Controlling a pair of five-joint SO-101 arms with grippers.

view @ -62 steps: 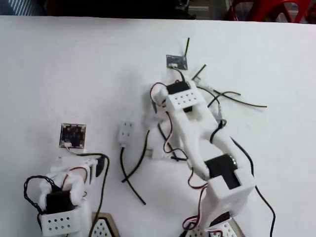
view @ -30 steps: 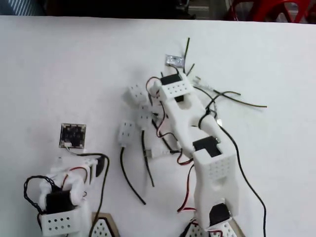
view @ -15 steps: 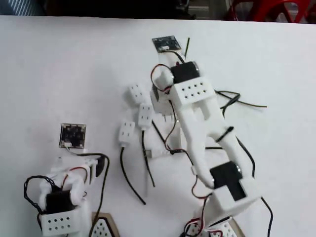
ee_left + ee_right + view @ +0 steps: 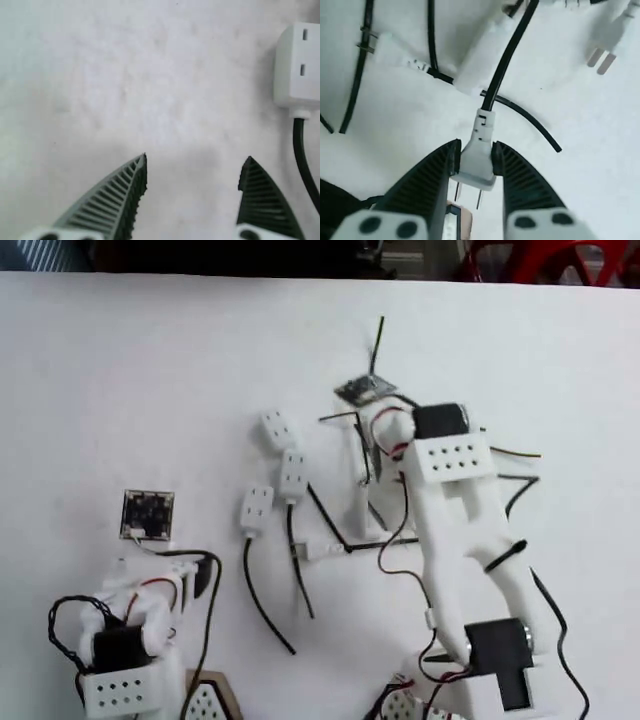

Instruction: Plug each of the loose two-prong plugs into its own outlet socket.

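Swung rightward, away from the outlet sockets, with the right tool clamped on a two-prong plug; dragged its black cord across the tabletop; uncovered two of them.

The worktop is big, white and flat. Behind its far edge the room is dark. A red thing with curved bars is at one far corner, and a thing with blue and white stripes is at the other.
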